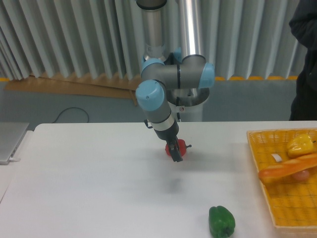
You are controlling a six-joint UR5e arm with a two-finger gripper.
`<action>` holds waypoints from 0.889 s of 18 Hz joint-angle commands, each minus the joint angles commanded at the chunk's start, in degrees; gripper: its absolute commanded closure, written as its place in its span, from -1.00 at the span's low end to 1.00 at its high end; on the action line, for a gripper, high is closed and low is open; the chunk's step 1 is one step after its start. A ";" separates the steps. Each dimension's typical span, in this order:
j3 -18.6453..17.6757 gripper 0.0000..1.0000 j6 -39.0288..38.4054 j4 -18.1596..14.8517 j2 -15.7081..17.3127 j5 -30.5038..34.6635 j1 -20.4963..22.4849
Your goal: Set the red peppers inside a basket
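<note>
The small red pepper [183,147] is at the middle of the white table, partly hidden behind my gripper [176,155]. The dark fingers are open above it and do not hold it, with a faint shadow underneath. The yellow-orange mesh basket [258,153] stands at the right edge of the table, well to the right of the gripper. It holds a yellow pepper [300,145] and a long orange item [287,169].
A green pepper [221,221] lies on the table near the front, right of centre. A grey flat object [10,142] sits at the left edge. A person in dark clothes [304,59] stands at the far right behind the table.
</note>
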 joint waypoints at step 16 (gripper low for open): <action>-6.60 -1.00 2.11 0.17 4.48 0.26 1.50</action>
